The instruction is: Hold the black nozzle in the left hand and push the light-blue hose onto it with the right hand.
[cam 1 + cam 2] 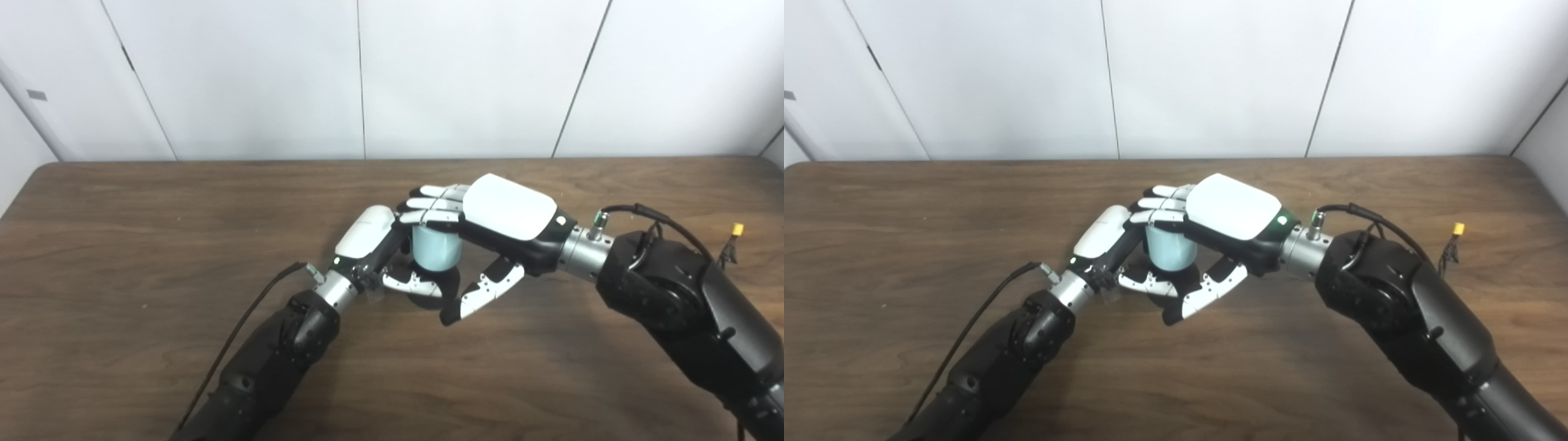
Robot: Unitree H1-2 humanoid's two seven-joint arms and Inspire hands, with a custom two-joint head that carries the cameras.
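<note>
At the table's middle, a short light-blue hose (435, 248) stands upright on a black nozzle (427, 299), of which only the dark base shows below it. My left hand (371, 240) comes in from the lower left and is shut on the nozzle, its thumb (409, 283) wrapped across the front. My right hand (490, 229) reaches in from the right. Its fingers (430, 207) curl over the hose's top, and its thumb (484, 293) hangs in front, a little apart from the hose.
The brown wooden table (153, 245) runs back to a white panelled wall. A black cable (245, 321) trails along my left forearm. A small yellow connector (738, 229) sticks up beside my right arm.
</note>
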